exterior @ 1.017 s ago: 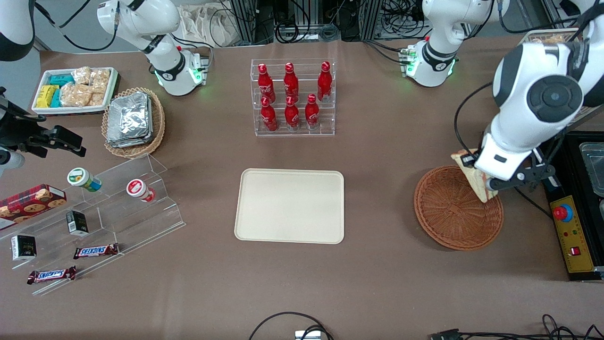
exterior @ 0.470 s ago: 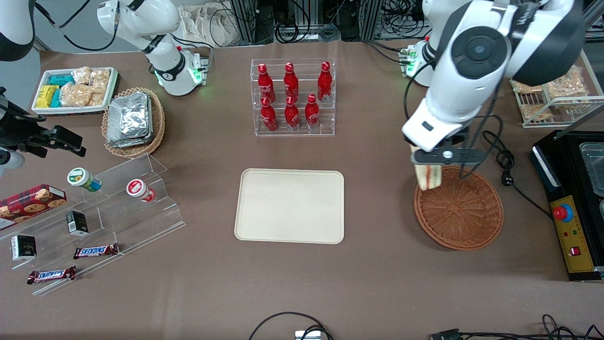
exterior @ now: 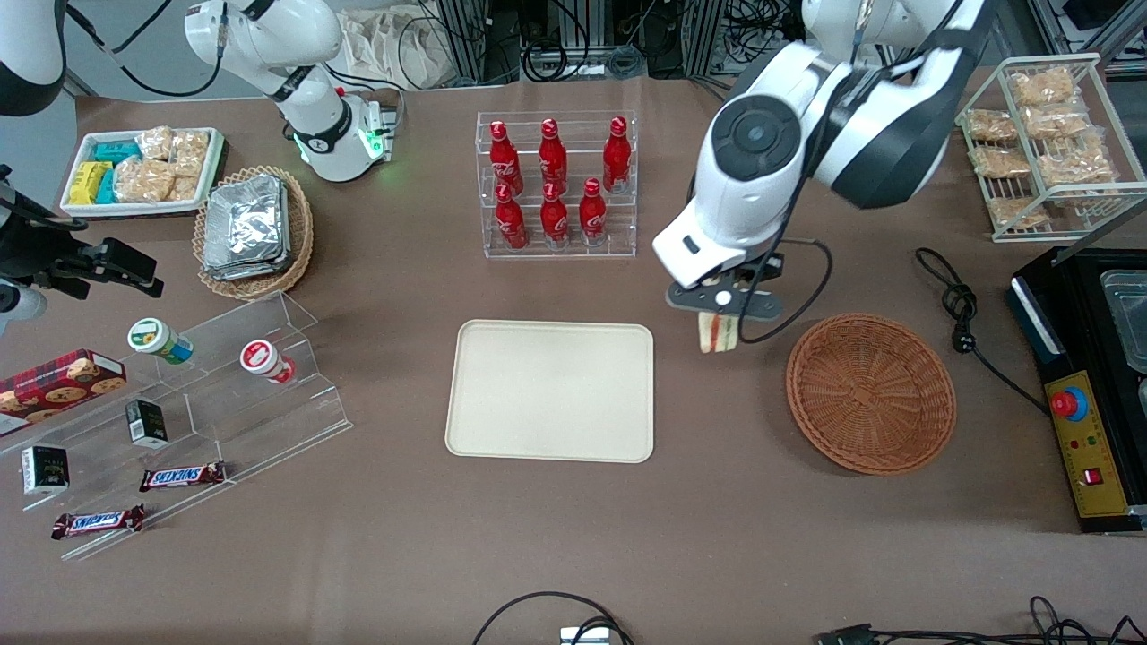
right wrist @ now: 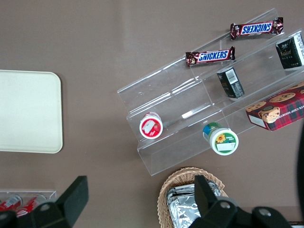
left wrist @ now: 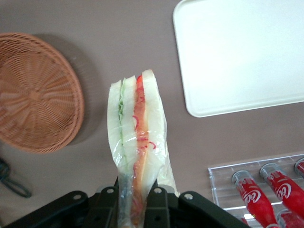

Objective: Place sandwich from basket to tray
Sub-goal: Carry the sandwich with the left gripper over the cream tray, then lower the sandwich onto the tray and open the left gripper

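**Sandwich in the air, not yet over the tray**

The sandwich (exterior: 718,332) hangs above the bare tabletop (exterior: 717,502), between the basket (exterior: 870,392) and the tray (exterior: 550,391). It is nearer to the tray's edge than to the basket's rim. The basket looks empty now, and the tray has nothing on it.

What could go wrong? The sandwich is soft and wrapped in thin clear plastic. The gripper (left wrist: 135,194) pinches only one end of it, and the rest sticks out free. If the arm swings fast, the sandwich might slip in the slick wrap and drop on the tabletop before it gets to the tray. A hard squeeze could also squash the bread and push the red filling out. If the gripper lets go too soon, the sandwich would land beside the tray, not on it. If it lets go from high up, the sandwich may tip over or bounce to the rim. The bottle rack (exterior: 556,184) stands close to the tray, toward the tabletop's far edge from the front camera, so a wide swing that way might knock a bottle.

The gripper is closed tight on the sandwich, with the fingers (left wrist: 108,195) pressed against the bread on both sides. Only a narrow gap is left, filled by the sandwich. It touches nothing else.
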Controlling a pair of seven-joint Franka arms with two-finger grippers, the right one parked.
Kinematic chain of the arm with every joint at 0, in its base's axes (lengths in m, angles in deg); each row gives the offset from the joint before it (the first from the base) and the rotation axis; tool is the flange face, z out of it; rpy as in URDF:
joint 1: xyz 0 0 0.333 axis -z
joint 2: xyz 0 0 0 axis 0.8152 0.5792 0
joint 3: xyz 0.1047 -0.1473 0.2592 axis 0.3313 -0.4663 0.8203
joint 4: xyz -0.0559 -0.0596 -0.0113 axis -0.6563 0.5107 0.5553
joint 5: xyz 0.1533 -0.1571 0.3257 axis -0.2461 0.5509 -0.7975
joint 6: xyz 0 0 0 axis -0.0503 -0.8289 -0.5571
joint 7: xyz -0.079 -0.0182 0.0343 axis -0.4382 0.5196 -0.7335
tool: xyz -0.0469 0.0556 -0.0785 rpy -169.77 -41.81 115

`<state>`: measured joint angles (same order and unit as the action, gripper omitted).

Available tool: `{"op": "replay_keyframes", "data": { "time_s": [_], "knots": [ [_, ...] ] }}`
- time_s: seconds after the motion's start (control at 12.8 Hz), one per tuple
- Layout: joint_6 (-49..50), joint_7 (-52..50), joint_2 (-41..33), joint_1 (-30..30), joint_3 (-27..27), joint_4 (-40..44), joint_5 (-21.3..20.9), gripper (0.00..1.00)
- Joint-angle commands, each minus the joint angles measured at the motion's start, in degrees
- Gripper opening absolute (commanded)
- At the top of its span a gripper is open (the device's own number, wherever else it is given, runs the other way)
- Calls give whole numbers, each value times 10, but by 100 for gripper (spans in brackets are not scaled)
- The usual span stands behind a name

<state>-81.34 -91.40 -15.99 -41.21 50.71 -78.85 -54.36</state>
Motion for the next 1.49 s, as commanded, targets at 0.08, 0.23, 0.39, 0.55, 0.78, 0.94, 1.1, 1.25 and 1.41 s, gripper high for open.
{"op": "replay_keyframes", "data": {
  "time_s": [0.08, 0.23, 0.39, 0.55, 0.78, 0.94, 1.1, 1.25, 1.41],
  "knots": [
    [-57, -19, 75, 33, 1, 24, -12, 0],
    [-94, -51, 110, 49, 3, 25, -36, 0],
    [-132, -70, 145, 60, 3, 25, -67, 0],
    [-176, -87, 176, 67, 4, 25, -87, 0],
    [-226, -95, 209, 67, 5, 24, -112, 3],
    [-231, -111, 228, 67, 6, 26, -116, 5],
    [-258, -120, 235, 68, 6, 20, -131, 11],
    [-271, -138, 247, 69, 6, 22, -149, 32],
    [-273, -168, 249, 69, 6, 21, -172, 54]
  ]
}}
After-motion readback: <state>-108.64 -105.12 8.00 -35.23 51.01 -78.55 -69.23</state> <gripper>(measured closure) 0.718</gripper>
